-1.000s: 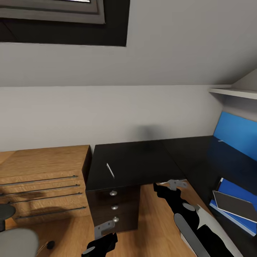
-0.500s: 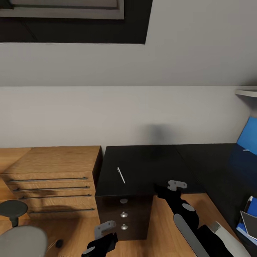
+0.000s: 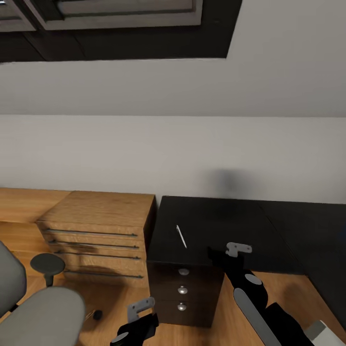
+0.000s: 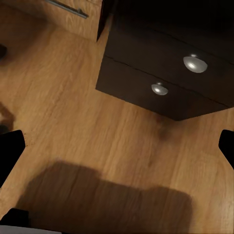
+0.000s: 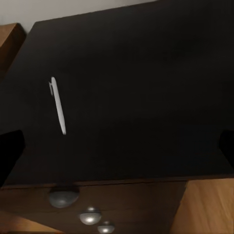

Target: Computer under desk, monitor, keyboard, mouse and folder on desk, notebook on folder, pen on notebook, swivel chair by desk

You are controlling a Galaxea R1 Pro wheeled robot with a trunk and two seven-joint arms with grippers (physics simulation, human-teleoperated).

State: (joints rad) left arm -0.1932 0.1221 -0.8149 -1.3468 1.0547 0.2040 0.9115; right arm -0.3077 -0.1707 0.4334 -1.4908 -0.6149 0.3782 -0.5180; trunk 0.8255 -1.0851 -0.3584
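1. Head view: you face a white wall; the pen [image 3: 181,236] lies on the black desk [image 3: 226,226] beside a wood chest [image 3: 98,226], with the chair [image 3: 33,312] near your left gripper [image 3: 140,307].
2. Left wrist: wood floor [image 4: 97,146], drawer knobs [image 4: 195,63]; fingers spread, empty.
3. Right wrist: the right gripper [image 5: 117,146] hangs released over the desk near the pen.

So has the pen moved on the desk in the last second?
No. The pen lies in the same spot on the desk, above the drawer knobs; the camera panned.
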